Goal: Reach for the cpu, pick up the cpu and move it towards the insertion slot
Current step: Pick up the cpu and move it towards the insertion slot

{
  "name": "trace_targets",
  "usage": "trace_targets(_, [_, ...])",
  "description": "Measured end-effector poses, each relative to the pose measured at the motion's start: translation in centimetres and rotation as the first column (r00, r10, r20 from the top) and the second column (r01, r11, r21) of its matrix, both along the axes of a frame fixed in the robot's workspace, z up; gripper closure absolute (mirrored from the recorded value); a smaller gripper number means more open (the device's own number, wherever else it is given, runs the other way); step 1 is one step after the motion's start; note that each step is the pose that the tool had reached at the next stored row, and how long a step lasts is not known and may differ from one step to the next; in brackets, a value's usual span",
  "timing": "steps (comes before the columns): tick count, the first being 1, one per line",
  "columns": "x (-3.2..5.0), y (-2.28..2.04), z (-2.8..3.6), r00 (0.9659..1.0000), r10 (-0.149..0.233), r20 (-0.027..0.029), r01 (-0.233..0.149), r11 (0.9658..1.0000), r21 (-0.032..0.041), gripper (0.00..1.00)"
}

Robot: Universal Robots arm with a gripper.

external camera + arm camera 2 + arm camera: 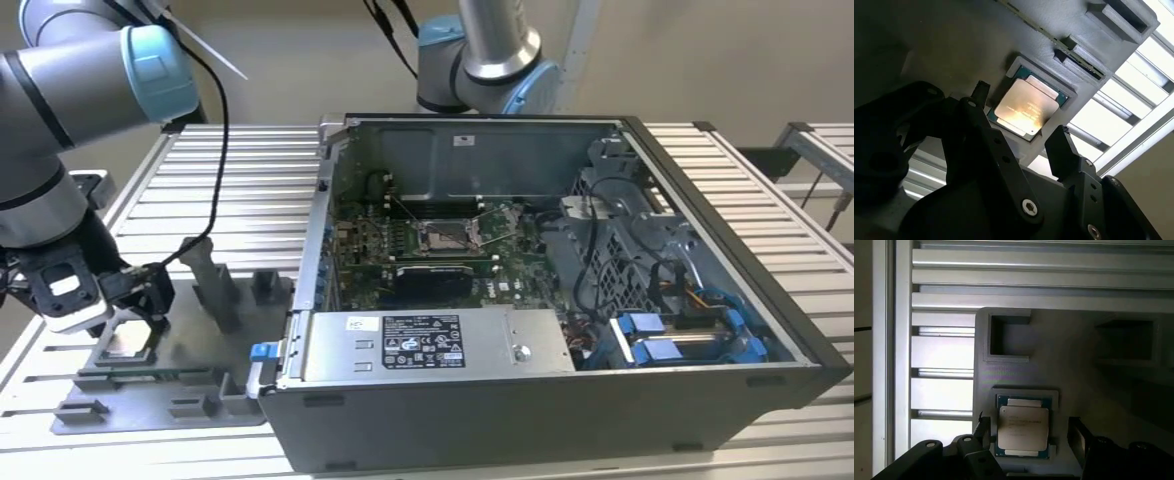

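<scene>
- The cpu (1023, 427): smooth silvery metal face with a soft sheen.
- Grey holder (1079, 380) around the cpu: matt plastic, finely ridged.
- Bench (1029, 295) under the cpu: ribbed pale metal, satin.
- End effector (1029, 434): matt black.

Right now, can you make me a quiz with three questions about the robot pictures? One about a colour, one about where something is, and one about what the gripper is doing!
1. What colour is the circuit board around the insertion slot?
A. Red
B. Yellow
C. Green

2. Where is the cpu?
A. In the insertion slot
B. In a recess of the grey holder
C. Lifted in the air

3. How is the gripper?
A. Open, with a finger at each side of the cpu
B. Shut on the cpu
C. Shut on a cable

Answers:
1 C: the board looks green in the exterior view.
2 B: both wrist views show the cpu lying flat in the holder's recess.
3 A: both wrist views show the fingers apart, with a gap to the cpu on each side.
</scene>
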State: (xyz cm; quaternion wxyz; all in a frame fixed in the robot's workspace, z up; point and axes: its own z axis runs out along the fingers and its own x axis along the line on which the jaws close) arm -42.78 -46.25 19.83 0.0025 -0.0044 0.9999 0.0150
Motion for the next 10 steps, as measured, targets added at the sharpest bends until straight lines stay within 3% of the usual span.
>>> trace_targets(10, [-0.18, 0.00, -0.80, 1.0000, 0.000, 0.0001, 0.000, 1.0000, 0.0001, 0.00])
